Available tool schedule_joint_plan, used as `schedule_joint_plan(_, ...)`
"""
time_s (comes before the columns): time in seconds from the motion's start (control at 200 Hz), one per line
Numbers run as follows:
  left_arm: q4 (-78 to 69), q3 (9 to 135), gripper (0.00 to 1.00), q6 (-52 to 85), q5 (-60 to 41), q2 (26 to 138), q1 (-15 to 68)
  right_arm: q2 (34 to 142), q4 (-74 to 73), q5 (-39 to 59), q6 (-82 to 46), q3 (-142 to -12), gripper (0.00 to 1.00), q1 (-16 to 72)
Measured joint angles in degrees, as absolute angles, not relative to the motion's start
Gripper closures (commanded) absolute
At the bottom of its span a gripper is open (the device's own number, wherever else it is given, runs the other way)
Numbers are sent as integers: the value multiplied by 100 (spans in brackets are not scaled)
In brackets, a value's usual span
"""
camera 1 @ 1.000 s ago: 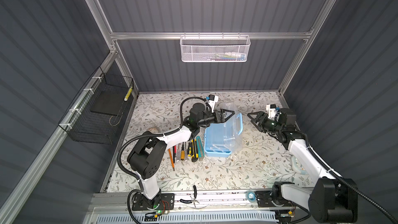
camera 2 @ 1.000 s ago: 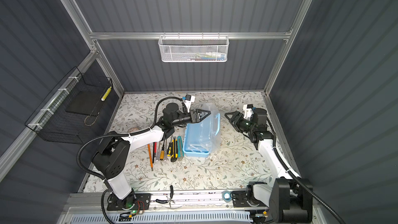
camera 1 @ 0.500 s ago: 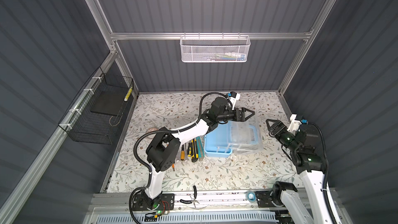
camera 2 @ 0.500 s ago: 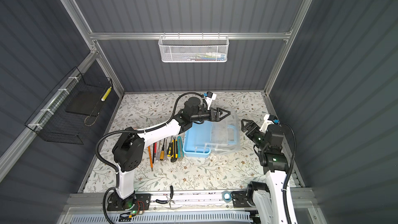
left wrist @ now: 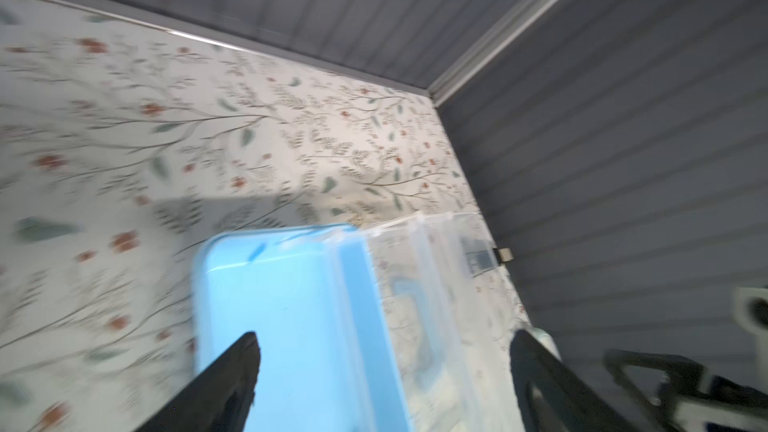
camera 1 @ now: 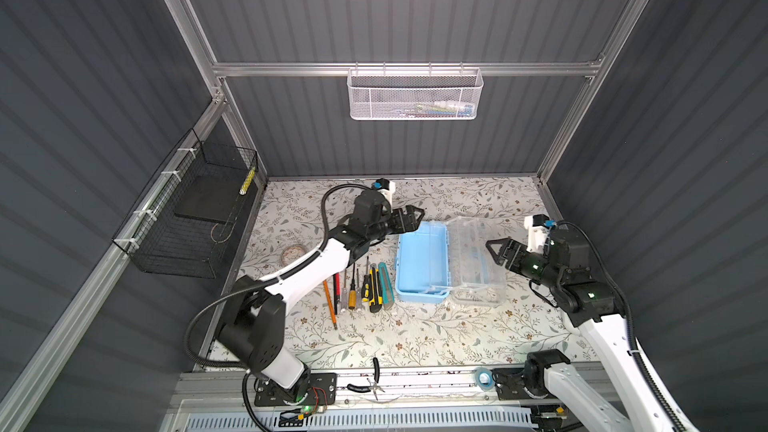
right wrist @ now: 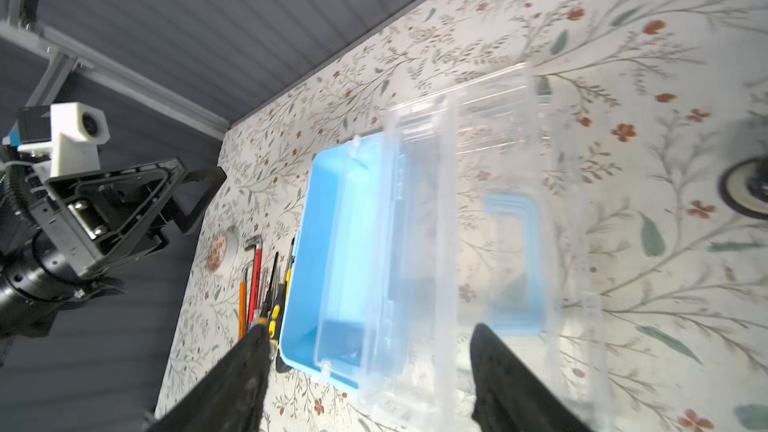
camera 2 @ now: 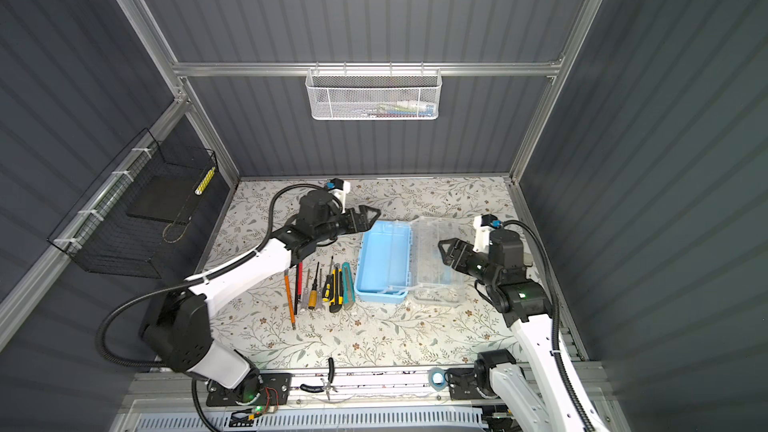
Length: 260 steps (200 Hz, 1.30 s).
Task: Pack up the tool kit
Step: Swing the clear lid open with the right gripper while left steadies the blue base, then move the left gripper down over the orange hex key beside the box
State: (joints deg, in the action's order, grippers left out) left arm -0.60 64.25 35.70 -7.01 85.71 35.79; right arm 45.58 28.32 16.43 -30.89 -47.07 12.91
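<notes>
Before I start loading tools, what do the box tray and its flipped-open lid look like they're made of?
The box tray looks like opaque light-blue moulded plastic: smooth, softly shiny, rounded corners. The lid is probably clear rigid plastic, glossy: the floral table cover shows through it, and its moulded ribs catch light.

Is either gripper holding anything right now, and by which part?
Nothing is held. Left gripper open beside the blue box's far corner; right gripper open over the clear lid.
</notes>
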Motion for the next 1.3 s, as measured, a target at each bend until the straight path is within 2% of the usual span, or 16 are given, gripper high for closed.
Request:
schedule_joint_plan(0.045,268,6252,15,3542,-399,8243,3599,4700,2873,1452,-3050,-4823,25,1756)
schedule_joint_plan(0.155,1057,5826,34,3524,331,7476,3653,5192,2930,1007,-3009,-5078,25,2617)
schedule_joint_plan(0.24,1498,5391,50,3695,803,6978,3677,5594,2950,784,-2987,-5183,25,2985)
schedule_joint_plan(0.285,1712,5122,64,3747,1037,6757,3671,5767,2963,720,-2974,-5212,25,3094)
schedule_joint_plan(0.34,1970,4794,70,3924,1288,6571,3629,5920,2963,687,-2965,-5221,25,3148)
schedule_joint_plan(0.645,2718,4136,64,4224,1863,6617,3087,6648,2681,709,-2954,-5221,24,3183)
schedule_joint_plan(0.855,2609,4016,68,4198,1625,6770,2381,7144,2375,827,-2991,-5223,24,3199)
schedule_joint_plan(1.026,2318,3909,67,4095,1256,7216,1883,7426,2248,897,-2993,-5328,24,3208)
schedule_joint_plan(1.301,1922,3566,69,4071,823,7708,1468,7572,2231,945,-3006,-5433,24,3208)
